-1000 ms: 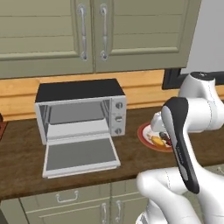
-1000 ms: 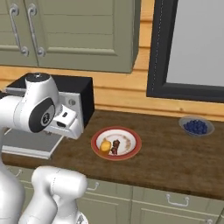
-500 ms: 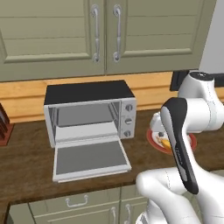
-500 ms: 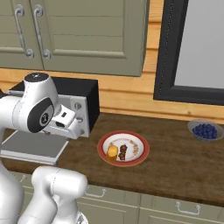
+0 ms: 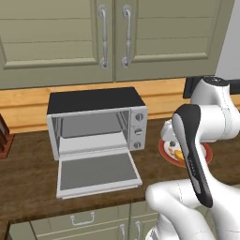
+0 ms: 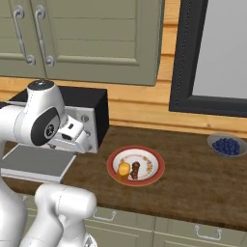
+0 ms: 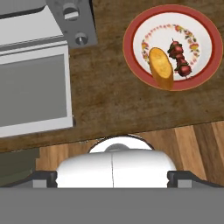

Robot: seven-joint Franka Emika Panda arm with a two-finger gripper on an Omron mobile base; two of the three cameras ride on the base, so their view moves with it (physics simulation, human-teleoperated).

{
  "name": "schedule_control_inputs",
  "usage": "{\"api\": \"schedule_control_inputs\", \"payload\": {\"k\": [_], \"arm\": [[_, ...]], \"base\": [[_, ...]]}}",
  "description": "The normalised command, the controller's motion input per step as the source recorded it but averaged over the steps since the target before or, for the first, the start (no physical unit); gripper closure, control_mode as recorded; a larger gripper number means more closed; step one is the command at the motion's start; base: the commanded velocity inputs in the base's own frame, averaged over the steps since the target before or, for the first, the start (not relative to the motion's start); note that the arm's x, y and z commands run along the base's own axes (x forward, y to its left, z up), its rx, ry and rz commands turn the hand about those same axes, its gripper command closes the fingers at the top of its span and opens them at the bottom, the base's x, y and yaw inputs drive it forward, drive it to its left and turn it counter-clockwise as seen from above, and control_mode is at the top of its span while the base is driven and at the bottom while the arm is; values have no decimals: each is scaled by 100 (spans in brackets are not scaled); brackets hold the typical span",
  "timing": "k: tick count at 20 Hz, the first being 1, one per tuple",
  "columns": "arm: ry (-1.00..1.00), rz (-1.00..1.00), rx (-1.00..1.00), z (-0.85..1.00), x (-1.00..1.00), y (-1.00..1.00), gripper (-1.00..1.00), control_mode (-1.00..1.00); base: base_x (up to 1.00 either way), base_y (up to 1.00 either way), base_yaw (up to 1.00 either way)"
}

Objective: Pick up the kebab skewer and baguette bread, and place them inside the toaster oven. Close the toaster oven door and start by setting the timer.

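With the hand (image 6: 86,143) wide open and empty, skewer (image 7: 180,58) close beside baguette (image 7: 161,68) on the plate (image 7: 135,30) risks a fumbled grab.

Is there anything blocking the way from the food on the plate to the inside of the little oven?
Nothing visible does. The toaster oven door lies dropped open, and the counter between the plate, with the baguette bread and kebab skewer, and the toaster oven looks bare.
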Motion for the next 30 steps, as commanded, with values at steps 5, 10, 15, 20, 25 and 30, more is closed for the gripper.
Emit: {"api": "schedule_control_inputs", "payload": {"k": [5, 10, 15, 20, 25, 30], "arm": [[0, 1, 0, -8, 3, -11, -100, -100], [3, 9, 5, -59, 8, -100, -100, -100], [2, 7, 2, -64, 48, -86, -100, -100], [0, 8, 0, -63, 59, -31, -100, -100], [0, 6, 0, -66, 69, -1, -100, -100], [0, 7, 3, -54, 60, -17, -100, -100]], "base": [[33, 2, 1], [0, 0, 0], [0, 0, 0], [0, 0, 0], [0, 0, 0], [0, 0, 0]]}}
